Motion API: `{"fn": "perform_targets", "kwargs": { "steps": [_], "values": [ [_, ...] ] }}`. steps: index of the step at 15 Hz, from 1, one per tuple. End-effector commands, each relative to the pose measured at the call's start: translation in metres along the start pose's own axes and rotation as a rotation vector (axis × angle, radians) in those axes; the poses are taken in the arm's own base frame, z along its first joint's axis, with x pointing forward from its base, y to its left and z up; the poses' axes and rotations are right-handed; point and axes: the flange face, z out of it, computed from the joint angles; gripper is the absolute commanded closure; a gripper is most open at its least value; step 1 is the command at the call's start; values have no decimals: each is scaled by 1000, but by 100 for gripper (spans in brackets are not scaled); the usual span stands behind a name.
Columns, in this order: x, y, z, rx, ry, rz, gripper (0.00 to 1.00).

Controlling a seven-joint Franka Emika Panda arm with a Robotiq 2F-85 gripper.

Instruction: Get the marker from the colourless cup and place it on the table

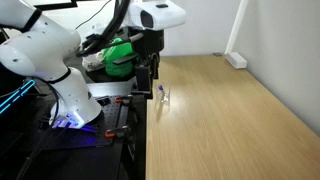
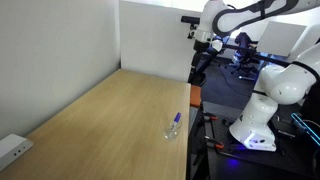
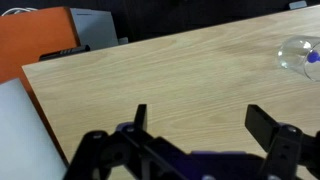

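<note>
Spread pincer (image 3: 200, 118) over light wood-grain table (image 3: 150, 70), white wall (image 2: 60, 40) alongside

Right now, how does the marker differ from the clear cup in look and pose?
The marker is opaque blue-purple; the cup is see-through. The marker is a thin stick; the cup is wider. The marker leans, poking above the rim; the cup stands on the table. Both are small and sit together near the table's edge, apart from the open pincer.

Edge clips the colourless cup (image 3: 297, 56); marker (image 3: 314, 58) seemingly blurred.
</note>
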Motion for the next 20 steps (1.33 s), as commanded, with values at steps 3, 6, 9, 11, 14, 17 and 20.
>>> {"fn": "perform_targets", "kwargs": {
  "steps": [3, 6, 9, 11, 14, 17, 20],
  "values": [
    [0, 0, 0, 0, -1, 0, 0],
    [0, 0, 0, 0, -1, 0, 0],
    [0, -8, -4, -10, 36, -1, 0],
    [0, -17, -7, -18, 57, -12, 0],
    [1, -34, -11, -34, 77, -17, 0],
    [2, -56, -13, -44, 87, -26, 0],
    [4, -76, -15, -47, 97, -38, 0]
  ]
}}
